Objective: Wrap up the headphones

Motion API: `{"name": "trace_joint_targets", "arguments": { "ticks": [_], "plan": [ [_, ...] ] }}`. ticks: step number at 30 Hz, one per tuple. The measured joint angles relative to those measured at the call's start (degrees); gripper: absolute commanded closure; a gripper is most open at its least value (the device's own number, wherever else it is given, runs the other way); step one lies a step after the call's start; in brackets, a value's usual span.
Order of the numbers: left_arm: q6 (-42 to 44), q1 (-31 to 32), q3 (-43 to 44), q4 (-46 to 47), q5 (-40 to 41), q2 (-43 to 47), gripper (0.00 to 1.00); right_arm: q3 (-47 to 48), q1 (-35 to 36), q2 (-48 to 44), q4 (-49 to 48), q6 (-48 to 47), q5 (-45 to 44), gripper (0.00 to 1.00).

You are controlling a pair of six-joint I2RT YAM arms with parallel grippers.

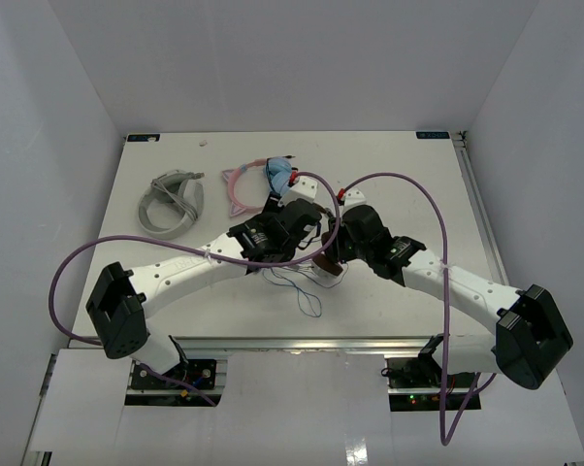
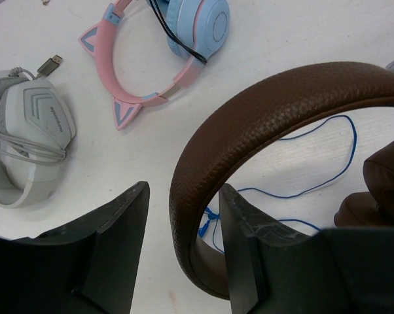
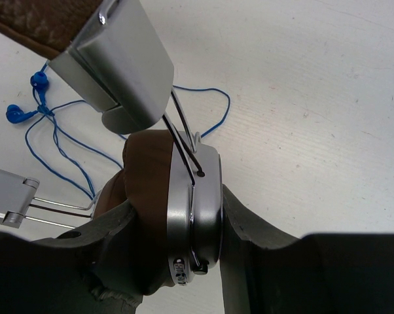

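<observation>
Headphones (image 2: 249, 124) — table (image 1: 418, 189) edges well away

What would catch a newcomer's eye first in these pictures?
The brown headphones in the middle of the table: the right pincer is clamped on a silver ear cup, and the brown headband runs between the open fingers of the left pincer. Farther back lie a pink cat-ear pair and, to its left, a grey-white pair.
</observation>
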State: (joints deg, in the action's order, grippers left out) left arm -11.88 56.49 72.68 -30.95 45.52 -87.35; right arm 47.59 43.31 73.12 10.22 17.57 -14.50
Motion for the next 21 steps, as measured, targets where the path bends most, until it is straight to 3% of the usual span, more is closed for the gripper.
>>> {"name": "trace_joint_targets", "arguments": {
  "ticks": [9, 15, 18, 21],
  "plan": [
    [2.89, 0.37, 0.18, 0.17, 0.66, -0.01, 0.44, 0.0, 0.0, 0.52, -0.02, -0.23, 2.05, 0.92],
    [4.9, 0.37, 0.21, 0.99, 1.74, -0.89, 0.58, 0.0, 0.0, 0.85, 0.02, -0.44, 2.92, 0.92],
    [5.29, 0.37, 0.21, 1.06, 1.64, -1.26, 0.58, 0.0, 0.0, 0.85, 0.0, -0.58, 3.14, 0.92],
    [5.4, 0.37, 0.21, 1.08, 1.63, -1.33, 0.69, 0.0, 0.0, 0.85, 0.0, -0.68, 3.28, 0.92]
  ]
}}
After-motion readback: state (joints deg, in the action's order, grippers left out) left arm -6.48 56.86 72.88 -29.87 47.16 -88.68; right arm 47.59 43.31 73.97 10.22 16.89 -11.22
